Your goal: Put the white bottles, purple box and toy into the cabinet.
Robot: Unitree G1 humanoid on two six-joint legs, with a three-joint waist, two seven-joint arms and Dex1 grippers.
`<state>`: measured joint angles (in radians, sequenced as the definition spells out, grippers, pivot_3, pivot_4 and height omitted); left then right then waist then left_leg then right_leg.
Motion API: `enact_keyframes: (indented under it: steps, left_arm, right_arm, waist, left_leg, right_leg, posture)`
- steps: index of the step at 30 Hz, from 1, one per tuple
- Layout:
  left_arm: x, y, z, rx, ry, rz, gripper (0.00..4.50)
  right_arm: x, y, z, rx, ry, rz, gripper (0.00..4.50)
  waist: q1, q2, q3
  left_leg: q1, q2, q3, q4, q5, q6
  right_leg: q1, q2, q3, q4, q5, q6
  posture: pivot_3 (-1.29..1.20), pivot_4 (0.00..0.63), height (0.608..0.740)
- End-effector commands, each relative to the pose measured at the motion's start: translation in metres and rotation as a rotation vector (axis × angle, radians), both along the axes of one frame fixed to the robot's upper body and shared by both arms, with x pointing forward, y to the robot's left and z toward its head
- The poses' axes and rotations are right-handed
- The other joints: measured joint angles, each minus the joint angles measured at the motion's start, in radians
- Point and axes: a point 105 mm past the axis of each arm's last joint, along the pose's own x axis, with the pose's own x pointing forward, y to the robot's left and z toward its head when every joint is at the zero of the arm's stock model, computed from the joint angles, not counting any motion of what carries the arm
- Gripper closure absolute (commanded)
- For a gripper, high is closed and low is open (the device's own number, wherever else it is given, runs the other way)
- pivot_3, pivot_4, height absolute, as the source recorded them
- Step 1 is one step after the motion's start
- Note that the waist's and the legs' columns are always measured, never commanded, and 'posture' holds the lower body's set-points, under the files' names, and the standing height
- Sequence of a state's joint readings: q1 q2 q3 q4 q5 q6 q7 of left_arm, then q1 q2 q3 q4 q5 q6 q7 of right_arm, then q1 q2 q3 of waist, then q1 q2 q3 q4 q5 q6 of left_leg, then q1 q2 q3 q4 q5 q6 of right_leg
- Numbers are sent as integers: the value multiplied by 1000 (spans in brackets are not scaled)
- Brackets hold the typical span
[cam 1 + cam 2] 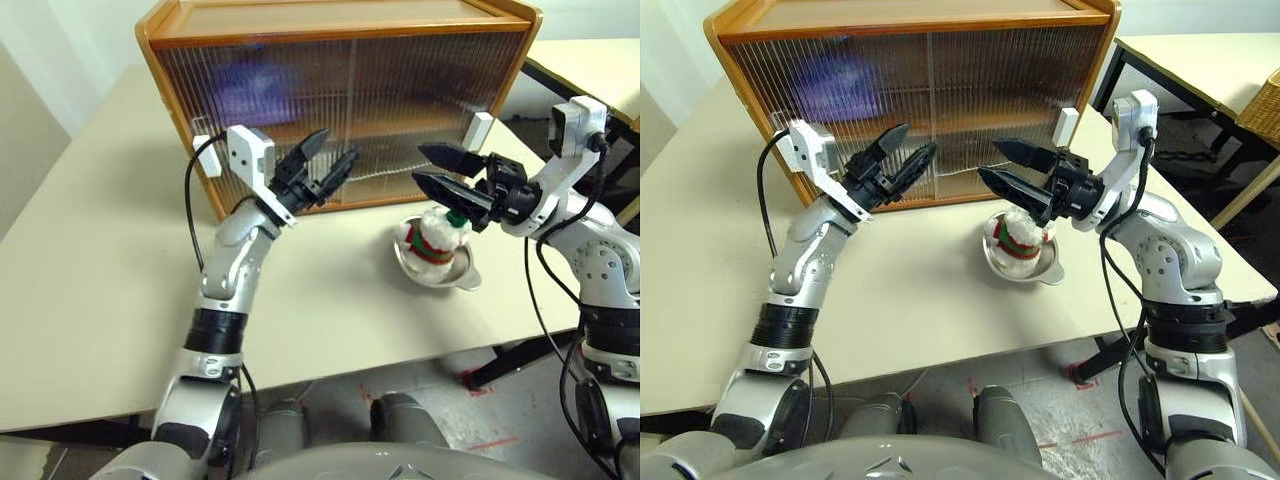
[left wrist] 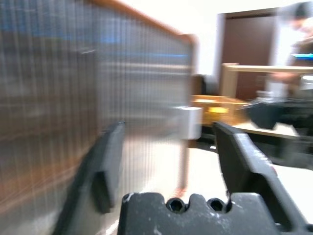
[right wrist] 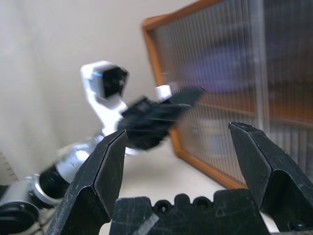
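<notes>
The cabinet (image 1: 340, 40) stands at the back of the table with both ribbed sliding doors shut. A purple blur behind its left door is the purple box (image 1: 250, 85). The white bottles are hidden. The toy (image 1: 437, 235), fluffy white with a red-and-green band, sits in a shallow metal dish (image 1: 472, 276) in front of the right door. My left gripper (image 1: 337, 146) is open and empty, raised close to the doors near the middle. My right gripper (image 1: 419, 164) is open and empty, hovering just above the toy and facing the left one.
White handles sit at the cabinet's left (image 1: 201, 148) and right (image 1: 479, 128) edges. The pale table (image 1: 100, 250) stretches wide on the left. Another table (image 1: 590, 60) and a basket (image 1: 1265, 100) are to the right. A blurred person (image 2: 298, 19) stands far off.
</notes>
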<state>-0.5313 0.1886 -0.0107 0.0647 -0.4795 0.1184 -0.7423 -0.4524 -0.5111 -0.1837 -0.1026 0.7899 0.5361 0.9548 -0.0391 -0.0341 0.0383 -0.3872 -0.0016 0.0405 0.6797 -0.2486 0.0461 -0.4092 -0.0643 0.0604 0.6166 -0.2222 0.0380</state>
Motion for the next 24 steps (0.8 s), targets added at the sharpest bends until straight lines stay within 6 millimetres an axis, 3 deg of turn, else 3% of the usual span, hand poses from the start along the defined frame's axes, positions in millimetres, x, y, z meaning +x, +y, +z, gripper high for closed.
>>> enact_keyframes:
  steps: [1,10,11,14,23,24]
  left_arm:
    - [-9,6,0,39,1,-132,22]
    - [-22,39,0,145,29,-195,22]
    - [-23,42,0,149,34,-192,6]
    - [-24,46,-2,148,48,-169,0]
    - [-28,47,-6,122,63,-82,0]
    - [-28,47,-6,123,60,-67,0]
  right_arm:
    - [3,-15,5,-9,-42,-107,0]
    - [33,-67,-5,-91,21,-445,0]
    - [36,-72,-8,-108,46,-465,177]
    - [47,-84,-13,-150,72,-539,900]
    - [89,-114,-24,-255,166,-799,4434]
    - [93,-115,-25,-256,177,-817,4474]
  waist:
    - [-1,0,0]
    - [-3,0,0]
    - [-3,0,0]
    - [-4,0,0]
    - [0,1,0]
    - [1,1,0]
  left_leg:
    - [0,0,0,0,0,0]
    - [1,0,0,0,0,0]
    - [1,0,0,0,0,0]
    - [1,0,0,0,0,0]
    - [1,0,0,0,0,0]
    - [1,0,0,0,0,0]
  right_leg:
    - [0,0,0,0,0,0]
    - [0,-1,0,1,-1,1]
    - [0,-1,0,1,-1,1]
    - [0,-2,0,1,-1,0]
    - [0,-2,1,1,0,0]
    - [0,-2,1,2,0,-1]
  posture:
    - [-54,0,740]
    - [-53,0,740]
    - [-46,0,740]
    - [-36,0,740]
    - [-6,0,740]
    - [-4,0,740]
